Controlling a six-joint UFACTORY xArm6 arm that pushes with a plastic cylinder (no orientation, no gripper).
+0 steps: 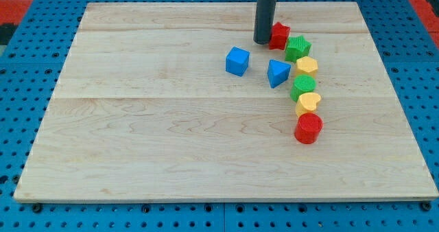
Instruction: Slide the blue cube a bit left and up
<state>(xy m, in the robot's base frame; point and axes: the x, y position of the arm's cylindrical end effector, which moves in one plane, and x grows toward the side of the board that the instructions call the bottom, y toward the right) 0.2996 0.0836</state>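
My tip (263, 41), a bare rod with no fingers, sits far-right of the blue cube (237, 60), beside the red block (279, 36); best circle to the cube's near-right corner, then push diagonally.

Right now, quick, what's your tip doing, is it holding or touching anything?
My tip: a bare rod, holding nothing; it sits right beside the red block, above and to the right of the blue cube. Contact cannot be told.

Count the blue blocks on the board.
2, none seemingly hidden: the blue cube near centre top, and a blue wedge-like block to its right, beside the coloured column.
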